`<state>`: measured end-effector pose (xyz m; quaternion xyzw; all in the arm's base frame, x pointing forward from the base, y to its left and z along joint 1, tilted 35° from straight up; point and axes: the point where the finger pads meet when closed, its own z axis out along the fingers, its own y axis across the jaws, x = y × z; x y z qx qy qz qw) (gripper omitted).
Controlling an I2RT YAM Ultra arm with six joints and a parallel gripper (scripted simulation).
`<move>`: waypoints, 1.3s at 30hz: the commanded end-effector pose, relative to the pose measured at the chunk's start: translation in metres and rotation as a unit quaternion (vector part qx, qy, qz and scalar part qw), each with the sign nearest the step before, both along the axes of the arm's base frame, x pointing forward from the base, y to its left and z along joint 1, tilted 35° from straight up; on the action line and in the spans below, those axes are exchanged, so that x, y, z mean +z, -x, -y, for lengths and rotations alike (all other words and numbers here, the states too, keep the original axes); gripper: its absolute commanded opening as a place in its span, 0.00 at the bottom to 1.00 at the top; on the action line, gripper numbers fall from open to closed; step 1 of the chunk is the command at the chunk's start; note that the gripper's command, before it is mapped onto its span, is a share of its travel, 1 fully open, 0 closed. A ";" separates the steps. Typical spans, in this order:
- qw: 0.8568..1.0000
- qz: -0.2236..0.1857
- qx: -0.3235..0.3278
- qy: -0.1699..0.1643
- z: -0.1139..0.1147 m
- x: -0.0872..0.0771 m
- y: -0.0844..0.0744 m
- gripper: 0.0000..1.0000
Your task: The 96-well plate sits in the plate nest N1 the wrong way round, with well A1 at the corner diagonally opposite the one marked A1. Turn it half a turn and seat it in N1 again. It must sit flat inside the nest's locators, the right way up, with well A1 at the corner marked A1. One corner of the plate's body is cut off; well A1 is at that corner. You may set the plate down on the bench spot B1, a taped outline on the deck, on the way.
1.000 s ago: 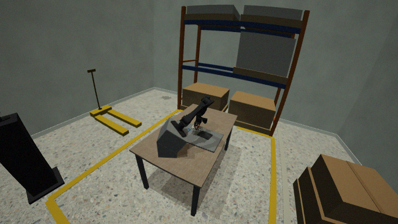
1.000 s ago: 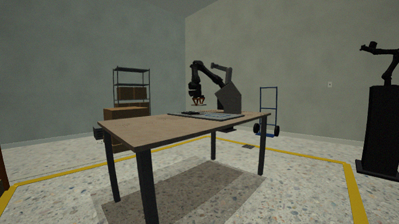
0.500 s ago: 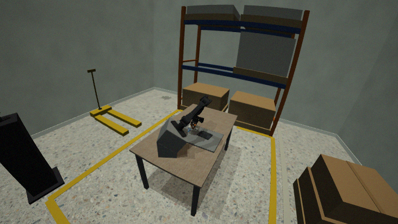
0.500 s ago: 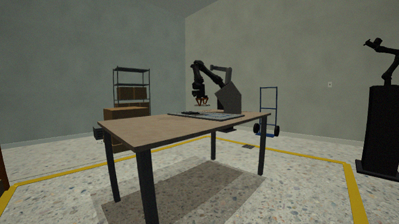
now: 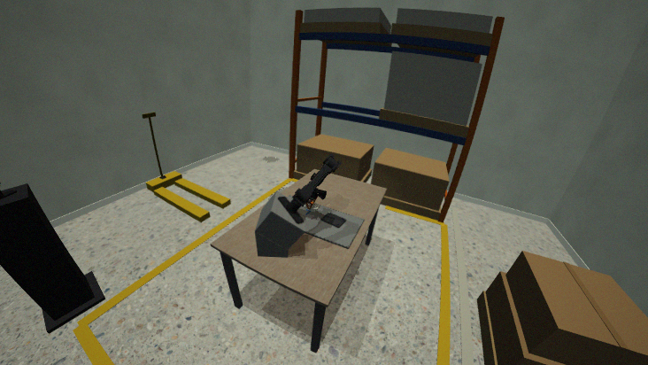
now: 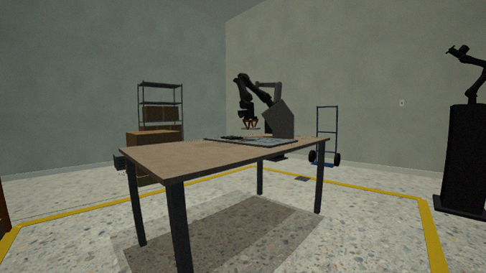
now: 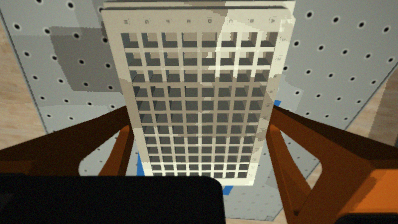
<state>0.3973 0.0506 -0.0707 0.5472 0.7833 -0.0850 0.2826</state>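
While the cream-coloured gridded 96-well plate (image 7: 200,100) is gripped across its long sides by the orange-fingered claw (image 7: 200,145) above the grey perforated deck (image 7: 340,60) | judged light, rigid, smooth-walled | level carriage advised, slip possible.

Grey-green walls, speckled terrazzo floor (image 5: 135,253) edged with yellow tape (image 5: 444,290). Tall rack (image 5: 295,90) holding cardboard boxes (image 5: 410,176). Yellow pallet jack (image 5: 188,195) left, blue hand truck (image 6: 327,131) by the far wall.
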 end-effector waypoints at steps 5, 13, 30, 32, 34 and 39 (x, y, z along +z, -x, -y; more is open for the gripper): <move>1.000 0.013 0.001 -0.001 -0.025 -0.007 0.003 0.00; 1.000 0.013 0.001 -0.001 -0.041 -0.018 0.007 0.00; 1.000 0.013 0.001 -0.001 -0.081 -0.047 0.018 0.00; 1.000 0.013 0.001 -0.001 -0.086 -0.051 0.020 0.00; 1.000 0.013 0.001 -0.001 -0.092 -0.054 0.021 0.00; 1.000 0.013 0.001 -0.002 -0.105 -0.064 0.025 0.00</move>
